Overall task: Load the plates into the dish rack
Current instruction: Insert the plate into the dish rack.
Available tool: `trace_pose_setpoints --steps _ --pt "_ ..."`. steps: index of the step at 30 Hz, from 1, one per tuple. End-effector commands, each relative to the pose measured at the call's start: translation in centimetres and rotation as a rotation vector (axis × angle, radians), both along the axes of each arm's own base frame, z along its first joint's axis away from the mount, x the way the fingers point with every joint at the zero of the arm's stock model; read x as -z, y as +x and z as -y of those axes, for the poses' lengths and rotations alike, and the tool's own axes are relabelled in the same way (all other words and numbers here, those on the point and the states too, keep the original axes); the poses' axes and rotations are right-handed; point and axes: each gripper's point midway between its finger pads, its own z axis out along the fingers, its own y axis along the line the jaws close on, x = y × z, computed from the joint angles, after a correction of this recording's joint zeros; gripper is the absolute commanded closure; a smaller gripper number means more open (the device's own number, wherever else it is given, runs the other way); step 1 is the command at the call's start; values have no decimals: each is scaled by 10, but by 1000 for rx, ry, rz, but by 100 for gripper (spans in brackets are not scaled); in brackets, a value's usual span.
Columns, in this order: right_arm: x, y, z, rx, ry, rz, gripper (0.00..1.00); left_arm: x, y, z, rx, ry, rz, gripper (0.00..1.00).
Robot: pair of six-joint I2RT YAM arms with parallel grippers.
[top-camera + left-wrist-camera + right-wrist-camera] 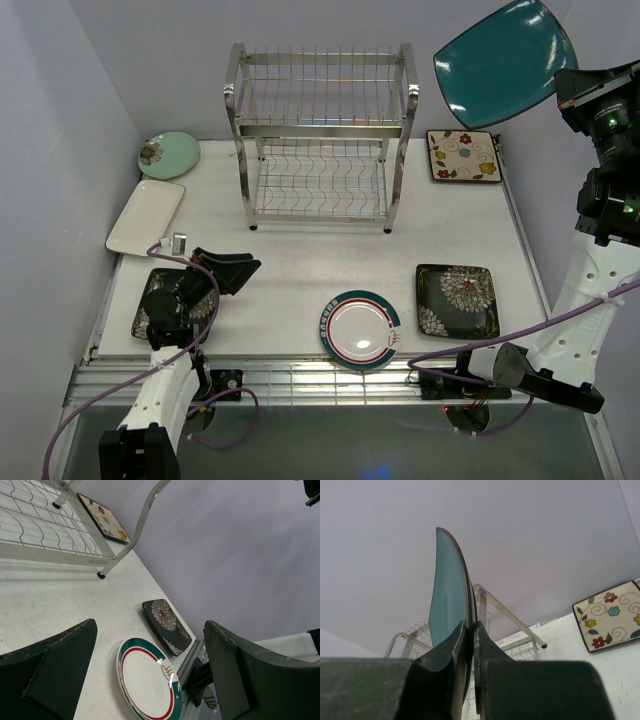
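Observation:
My right gripper is shut on the edge of the plain teal plate and holds it high at the far right, above and right of the steel dish rack. In the right wrist view the teal plate stands on edge between my fingers, with the rack behind. My left gripper is open and empty, low at the near left beside a dark floral square plate. The teal-rimmed round plate, the other dark floral square, the cream flowered square, the white rectangular plate and the pale green round plate lie on the table.
The rack's two wire shelves hold no plates. Grey walls close in the left, back and right sides. A ridged metal rail runs along the near table edge, with purple cables trailing from both arms.

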Motion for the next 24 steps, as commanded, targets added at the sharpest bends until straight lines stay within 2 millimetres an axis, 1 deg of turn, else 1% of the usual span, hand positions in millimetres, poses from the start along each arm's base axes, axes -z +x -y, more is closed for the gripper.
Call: trace_pose_setpoints --steps 1,2,3,4,5,6,7,8,10,11,12,13,14,15,16,17,18,19,20,22,23,24 --pt "-71 -22 -17 -23 -4 242 92 1 -3 2 10 6 12 2" --pt "-71 -19 -28 -49 -1 240 92 1 -3 2 8 5 9 2" --pt "-71 -16 -33 -57 -3 243 92 1 -3 2 10 6 10 2" --pt "-68 -6 -32 -31 -9 231 92 1 -3 2 8 5 12 2" --pt "-69 -4 -47 -64 -6 233 92 1 -3 2 10 5 10 2" --pt "-69 -1 -53 -68 -8 237 92 1 -3 2 11 6 12 2" --pt "-65 9 -50 -31 -10 225 92 1 -3 2 8 6 13 2" --pt "-66 10 -65 -64 -6 227 92 1 -3 2 8 6 13 2" --pt "-64 20 -69 -41 -3 223 92 1 -2 2 7 7 12 2" --pt "-64 21 -78 -56 -9 223 92 1 -3 2 10 8 12 2" --pt "-69 20 -81 -54 -11 234 92 2 -2 2 7 7 8 2" --pt "-66 29 -81 -28 -10 220 92 2 -2 2 9 7 8 2" --pt "-68 29 -91 -41 -25 223 92 2 -2 2 9 7 8 2" --pt "-77 25 -94 -36 -24 244 92 2 -2 2 7 8 9 2" --pt "-74 33 -94 -9 -26 229 92 3 -3 2 9 7 6 2" --pt "-76 32 -103 -19 -36 234 92 2 -3 2 10 7 8 2" --pt "-81 30 -104 -13 -36 247 92 3 -2 2 8 6 6 2" --pt "-80 35 -104 10 -38 241 92 3 -3 2 9 7 6 2" --pt "-83 34 -112 0 -36 254 92 3 -2 2 8 6 6 2" --pt "-84 37 -112 54 -63 255 92 3 -3 2 9 6 6 2" --pt "-84 36 -123 44 -70 258 92 3 -2 2 7 6 6 2" --pt "-89 34 -125 64 -100 282 92 4 -2 2 6 6 3 2"
